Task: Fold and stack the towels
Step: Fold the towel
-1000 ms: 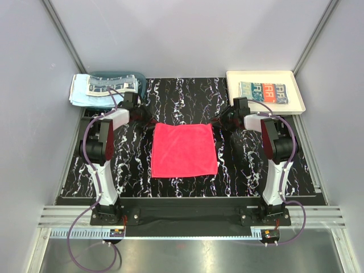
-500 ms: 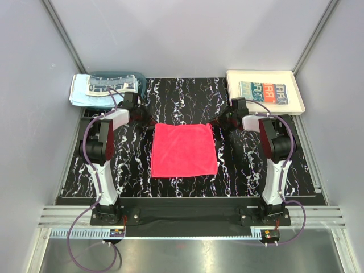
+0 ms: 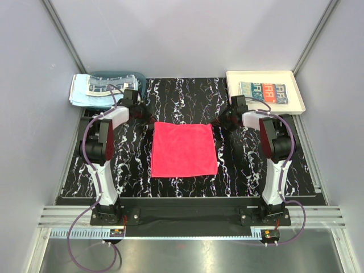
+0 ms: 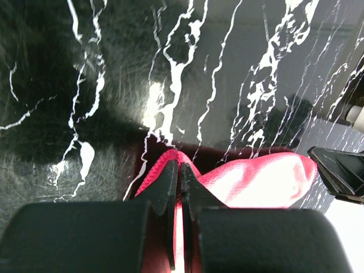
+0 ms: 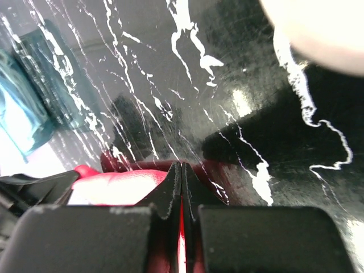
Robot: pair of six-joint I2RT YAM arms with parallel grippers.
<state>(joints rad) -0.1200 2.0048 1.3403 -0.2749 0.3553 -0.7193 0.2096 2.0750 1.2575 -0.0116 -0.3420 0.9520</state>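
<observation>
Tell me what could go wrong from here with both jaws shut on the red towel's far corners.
The left jaws and right jaws pinch only a thin bit of the red towel at its far corners, so a corner might slip out when lifted. If one arm leads, the fold could land skewed. The left arm sits close to the towel pile, which a wide swing might snag.

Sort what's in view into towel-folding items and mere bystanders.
Job: red-pink towel, centre; unfolded towel pile, far left; folded towels, far right.
Bystanders: teal basket; cream tray; marbled mat.
</observation>
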